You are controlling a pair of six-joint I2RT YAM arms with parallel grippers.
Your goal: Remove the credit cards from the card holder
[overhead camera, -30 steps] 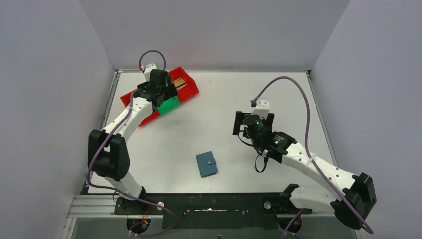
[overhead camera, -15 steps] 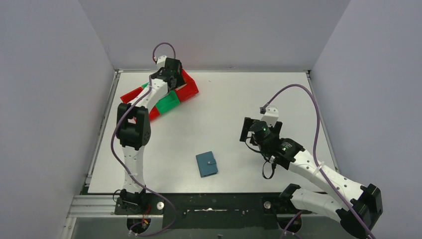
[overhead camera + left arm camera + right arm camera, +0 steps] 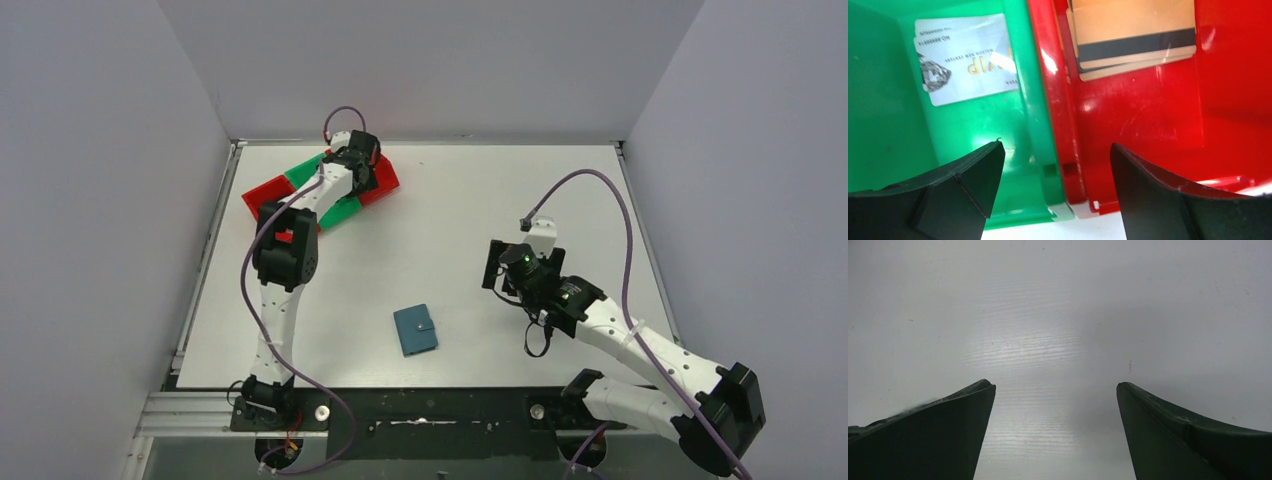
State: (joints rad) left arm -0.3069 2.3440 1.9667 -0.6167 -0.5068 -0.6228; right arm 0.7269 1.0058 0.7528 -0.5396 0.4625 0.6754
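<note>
The teal card holder (image 3: 415,330) lies folded shut on the table's near middle, with no gripper near it. My left gripper (image 3: 362,165) is at the far left over the bins, open and empty (image 3: 1055,149), its fingers straddling the wall between a green and a red bin. In the left wrist view a silver-grey credit card (image 3: 965,57) lies in the green bin (image 3: 888,100). Gold-brown cards (image 3: 1133,30) with a dark stripe lie stacked in the red bin (image 3: 1148,115). My right gripper (image 3: 495,263) hovers open over bare table (image 3: 1055,386), right of the holder.
Red and green bins (image 3: 270,195) sit in a slanted row at the back left, partly covered by the left arm. Grey walls close in the table on three sides. The right arm's purple cable (image 3: 610,220) loops above the right half.
The left arm has stretched farther back and right, carrying its gripper along the bins; its jaws have narrowed a little. The right arm shifted slightly right and toward the near edge.
</note>
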